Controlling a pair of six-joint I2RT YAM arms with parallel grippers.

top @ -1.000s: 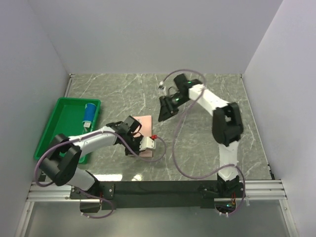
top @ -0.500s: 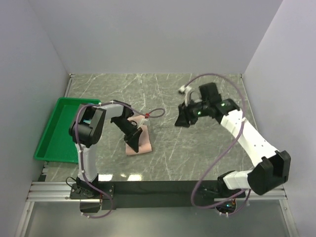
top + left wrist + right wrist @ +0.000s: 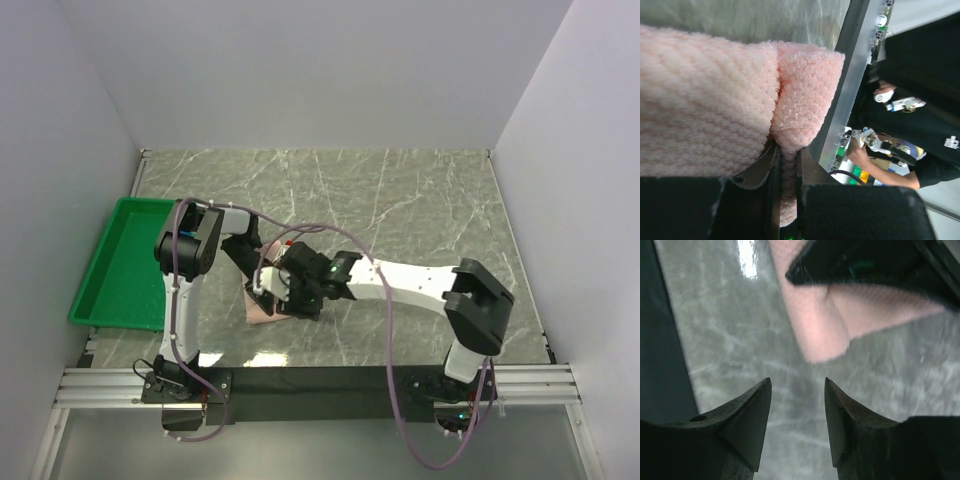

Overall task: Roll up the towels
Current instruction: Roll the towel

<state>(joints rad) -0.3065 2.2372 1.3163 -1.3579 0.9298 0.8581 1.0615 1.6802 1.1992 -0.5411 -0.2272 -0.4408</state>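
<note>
Early-to-middle stage by the look of it: the pink towel (image 3: 262, 312) is folded over, but no tight roll can be seen yet, so most of the rolling is judged to be left. It's lying on the marbled worktop (image 3: 400, 200), towards the front edge and a little right of the green tray (image 3: 110, 270), and from above it's mostly covered by both arms. Only this one towel can be made out. The tray's far corner is hidden by the left arm, so what's in there can't be told.

The left end effector (image 3: 786, 167) is clamped on the towel: a thick fold of terry is squeezed into the narrow gap between the fingers (image 3: 765, 172), with a rounded, doubled-over edge bulging out past the tips. The right end effector (image 3: 795, 415) is held apart with nothing in it, just beside the towel's free corner, which pokes out from under the left one.

The cloth looks soft, fluffy and loop-textured, pale pink, floppy where it isn't gripped. That loose corner would probably need tucking in before any roll could be tightened
</note>
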